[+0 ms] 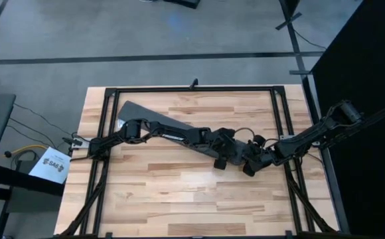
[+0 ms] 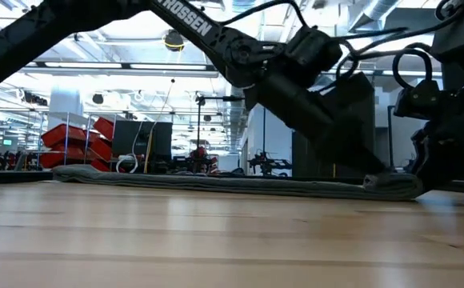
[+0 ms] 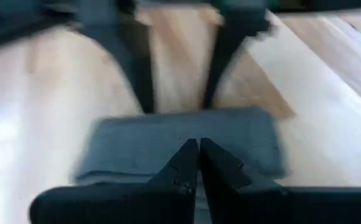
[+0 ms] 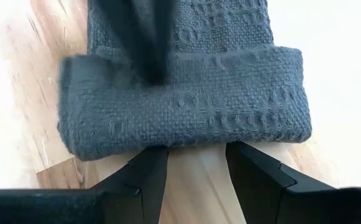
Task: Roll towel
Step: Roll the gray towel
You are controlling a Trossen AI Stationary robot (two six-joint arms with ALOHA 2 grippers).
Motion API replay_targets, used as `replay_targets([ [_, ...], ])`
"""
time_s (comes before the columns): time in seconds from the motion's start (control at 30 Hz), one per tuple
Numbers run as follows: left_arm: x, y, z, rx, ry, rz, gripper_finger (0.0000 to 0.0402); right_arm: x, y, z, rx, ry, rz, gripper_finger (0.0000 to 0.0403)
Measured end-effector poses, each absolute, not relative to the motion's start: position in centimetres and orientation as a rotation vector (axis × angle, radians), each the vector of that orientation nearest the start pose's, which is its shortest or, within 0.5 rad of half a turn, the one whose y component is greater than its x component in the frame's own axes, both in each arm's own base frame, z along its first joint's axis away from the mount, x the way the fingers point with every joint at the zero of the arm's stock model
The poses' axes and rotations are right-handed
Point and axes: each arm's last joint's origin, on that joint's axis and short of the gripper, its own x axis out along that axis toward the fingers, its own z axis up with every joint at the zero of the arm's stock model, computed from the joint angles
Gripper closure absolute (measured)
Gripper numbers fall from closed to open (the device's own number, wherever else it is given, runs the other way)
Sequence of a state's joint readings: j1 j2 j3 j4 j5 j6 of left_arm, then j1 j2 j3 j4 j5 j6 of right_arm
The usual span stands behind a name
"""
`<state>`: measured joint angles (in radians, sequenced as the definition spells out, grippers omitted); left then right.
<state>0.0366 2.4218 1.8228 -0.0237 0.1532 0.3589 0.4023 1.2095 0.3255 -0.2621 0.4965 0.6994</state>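
On the wooden desk (image 1: 179, 192), grey towel (image 4: 187, 118) lying with its end folded over, left pincer (image 3: 198, 158) pressing closed onto it, right pincer (image 4: 196, 165) sitting apart at the fold.

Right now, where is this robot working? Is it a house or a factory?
More like a big robot lab or workshop, I think. The low view shows a high ceiling with strip lights, red bins and equipment stands behind the wooden table. Black tape lines cross the grey floor.
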Motion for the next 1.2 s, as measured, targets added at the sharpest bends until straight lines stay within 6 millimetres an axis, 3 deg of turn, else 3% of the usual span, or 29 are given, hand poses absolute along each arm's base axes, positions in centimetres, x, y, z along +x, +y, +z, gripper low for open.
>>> replay_targets([
  [0.43,52.3,2.8,11.0,0.274,0.619,-0.2,0.0396,15.8,5.2,11.4,0.131,0.947,-0.431,0.0247],
  [0.9,51.6,3.1,9.7,0.264,0.594,-0.186,0.0396,16.0,4.9,10.7,0.21,0.989,-0.411,0.0155],
  [1.2,51.5,3.1,9.6,0.257,0.602,-0.185,0.0396,16.8,4.1,11.0,0.149,0.974,-0.362,0.0148],
])
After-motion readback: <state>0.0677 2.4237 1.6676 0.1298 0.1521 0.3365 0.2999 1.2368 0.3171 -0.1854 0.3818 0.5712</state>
